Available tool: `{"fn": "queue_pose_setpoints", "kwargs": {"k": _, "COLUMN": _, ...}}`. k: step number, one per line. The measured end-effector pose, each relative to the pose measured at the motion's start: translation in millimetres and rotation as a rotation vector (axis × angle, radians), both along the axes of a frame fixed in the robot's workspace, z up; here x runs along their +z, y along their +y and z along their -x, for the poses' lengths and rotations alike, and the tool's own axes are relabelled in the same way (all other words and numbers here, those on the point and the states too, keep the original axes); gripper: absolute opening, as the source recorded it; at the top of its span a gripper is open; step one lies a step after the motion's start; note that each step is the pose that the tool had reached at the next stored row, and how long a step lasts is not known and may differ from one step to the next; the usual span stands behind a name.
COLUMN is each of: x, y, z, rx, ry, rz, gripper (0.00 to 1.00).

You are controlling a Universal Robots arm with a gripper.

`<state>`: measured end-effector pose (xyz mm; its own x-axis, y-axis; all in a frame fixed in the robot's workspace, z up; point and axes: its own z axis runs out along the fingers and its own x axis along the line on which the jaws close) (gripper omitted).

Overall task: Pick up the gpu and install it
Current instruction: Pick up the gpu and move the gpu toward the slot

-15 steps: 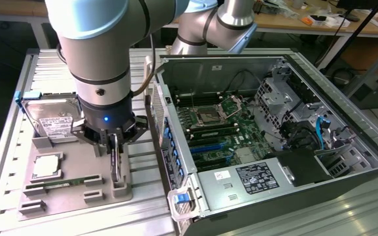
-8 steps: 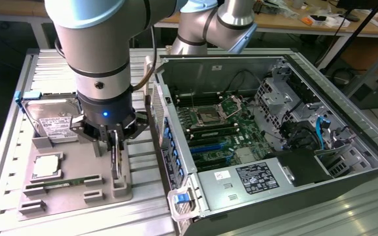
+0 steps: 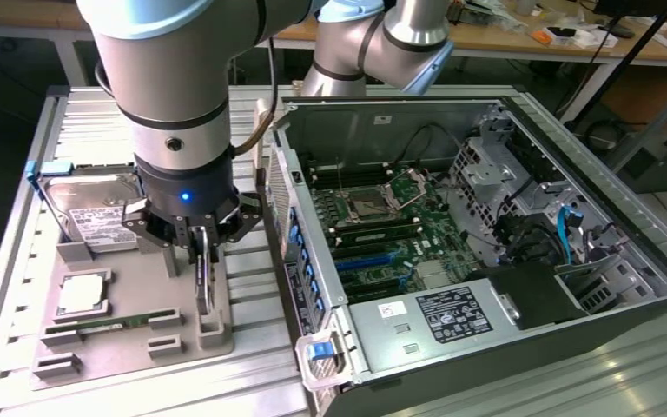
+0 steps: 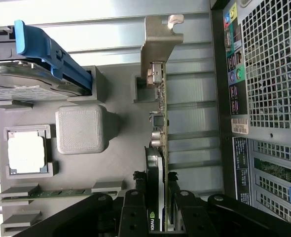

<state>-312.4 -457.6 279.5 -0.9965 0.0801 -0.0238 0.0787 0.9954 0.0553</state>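
One arm over the bench, gripper (image 3: 202, 252) down on the gray fixture tray (image 3: 136, 291). Fingers (image 4: 135, 210) pressed against both faces of the gpu (image 3: 204, 291), clamped on it.

- gpu (image 4: 158, 123) stands on edge, upright, along the tray side nearest the computer case (image 3: 392, 130). Silver end bracket (image 4: 158, 42) sits at the end away from the gripper, just beside a slot block of the tray (image 4: 121, 158). Cannot tell whether the card's lower edge is seated in the slots or just clear of them.
- Hard drive (image 3: 93, 208) with white label stands on edge at the tray's far end, blue rail (image 4: 47, 49) on its side.
- Processor chip (image 3: 82, 294) lies flat in a square pocket; green memory stick (image 3: 108, 325) sits on edge in its holder just beside that.
- Case lies open on the slatted metal table (image 3: 253, 382), on the exterior view's right, motherboard (image 3: 392, 226) exposed. Its perforated rear panel (image 4: 273, 59) faces the tray.
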Motion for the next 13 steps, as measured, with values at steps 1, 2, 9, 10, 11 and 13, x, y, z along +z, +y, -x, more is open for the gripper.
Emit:
{"fn": "queue_pose_setpoints", "kwargs": {"k": 1, "x": 0.0, "y": 0.0, "z": 0.0, "rx": 0.000, "ry": 0.0000, "rz": 0.0000, "gripper": 0.27}}
{"fn": "queue_pose_setpoints", "kwargs": {"k": 2, "x": 0.0, "y": 0.0, "z": 0.0, "rx": 0.000, "ry": 0.0000, "rz": 0.0000, "gripper": 0.27}}
{"fn": "queue_pose_setpoints", "kwargs": {"k": 9, "x": 1.0, "y": 0.0, "z": 0.0, "rx": 0.000, "ry": 0.0005, "rz": 0.0004, "gripper": 0.27}}
{"fn": "queue_pose_setpoints", "kwargs": {"k": 10, "x": 1.7, "y": 0.0, "z": 0.0, "rx": 0.000, "ry": 0.0005, "rz": 0.0004, "gripper": 0.27}}
{"fn": "queue_pose_setpoints", "kwargs": {"k": 11, "x": 2.4, "y": 0.0, "z": 0.0, "rx": 0.000, "ry": 0.0004, "rz": 0.0004, "gripper": 0.27}}
{"fn": "queue_pose_setpoints", "kwargs": {"k": 13, "x": 4.8, "y": 0.0, "z": 0.0, "rx": 0.000, "ry": 0.0007, "rz": 0.0015, "gripper": 0.27}}
